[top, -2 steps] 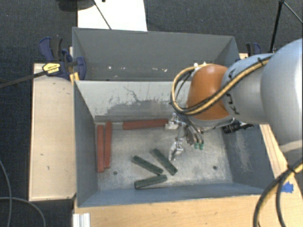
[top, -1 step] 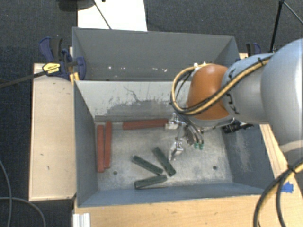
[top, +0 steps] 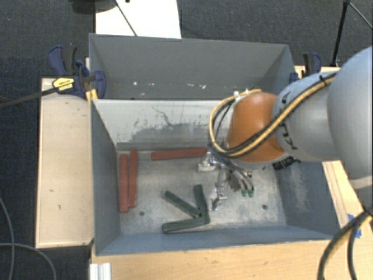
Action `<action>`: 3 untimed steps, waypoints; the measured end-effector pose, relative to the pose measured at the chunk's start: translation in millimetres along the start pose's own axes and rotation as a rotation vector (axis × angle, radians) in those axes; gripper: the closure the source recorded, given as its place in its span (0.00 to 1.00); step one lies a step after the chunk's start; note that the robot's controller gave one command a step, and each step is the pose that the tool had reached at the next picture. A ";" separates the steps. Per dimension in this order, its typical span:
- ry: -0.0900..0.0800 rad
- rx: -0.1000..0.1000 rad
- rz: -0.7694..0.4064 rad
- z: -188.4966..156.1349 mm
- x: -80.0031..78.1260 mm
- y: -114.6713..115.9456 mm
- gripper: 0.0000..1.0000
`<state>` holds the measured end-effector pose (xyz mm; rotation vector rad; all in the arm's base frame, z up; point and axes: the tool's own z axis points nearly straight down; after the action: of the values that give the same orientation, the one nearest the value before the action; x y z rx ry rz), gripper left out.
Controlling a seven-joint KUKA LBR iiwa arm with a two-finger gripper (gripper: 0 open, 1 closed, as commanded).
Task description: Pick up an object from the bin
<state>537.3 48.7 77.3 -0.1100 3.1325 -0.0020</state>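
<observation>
Nearest the front wall of the bin (top: pixel 107 174) lies a dark green stick (top: pixel 185 226). A second green stick (top: pixel 201 198) runs front-to-back just left of the tool (top: pixel 218 202) — its long axis alongside. Tool wide or narrow — I cannot tell.

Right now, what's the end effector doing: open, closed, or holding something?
End effector: cannot be told whether open or closed; it sits just beside the dark green sticks at the front middle of the bin.

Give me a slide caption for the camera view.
KUKA arm's gripper over the grey metal bin, beside crossed dark green flat bars; reddish-brown bars line the left and back walls.
</observation>
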 end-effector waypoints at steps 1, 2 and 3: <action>0.007 -0.003 -0.195 -2.3 29.0 17.0 0.00; -0.008 -0.004 -0.005 2.6 -28.0 75.2 1.00; -0.008 -0.004 -0.006 2.6 -28.0 75.2 1.00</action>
<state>560.0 125.7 74.7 -0.1186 3.1246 0.0052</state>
